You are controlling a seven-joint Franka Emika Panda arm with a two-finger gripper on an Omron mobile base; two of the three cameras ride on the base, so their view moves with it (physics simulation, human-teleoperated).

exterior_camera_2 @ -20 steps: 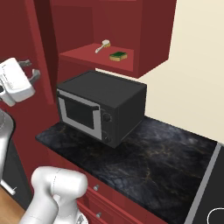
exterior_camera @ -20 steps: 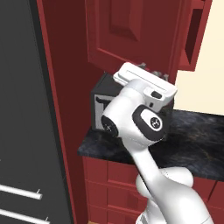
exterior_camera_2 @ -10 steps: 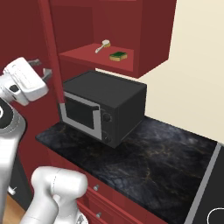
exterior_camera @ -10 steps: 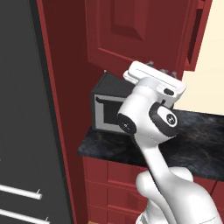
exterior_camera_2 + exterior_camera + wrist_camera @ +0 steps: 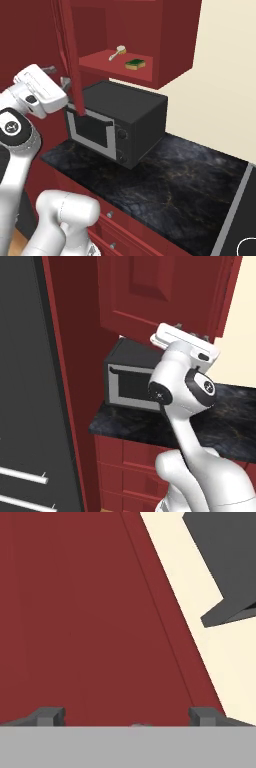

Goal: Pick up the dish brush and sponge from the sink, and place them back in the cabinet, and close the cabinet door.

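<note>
The dish brush and the green sponge lie side by side on the red shelf of the open cabinet. Seen edge-on, the cabinet door swings out toward me; its panelled outer face shows in the left base view. My gripper is open and empty, close to the door's lower outer face. It also shows just under the door. In the hand view the fingertips stand wide apart before a flat red surface. The sink is out of view.
A dark microwave stands on the black stone counter right under the cabinet. A dark grey refrigerator fills the left. Red drawers sit below the counter. A stove edge shows at the far right.
The hand has swung rightward and slightly up, closer to the open cabinet door. The jaws have spread a little wider. The brush and sponge have not moved.
</note>
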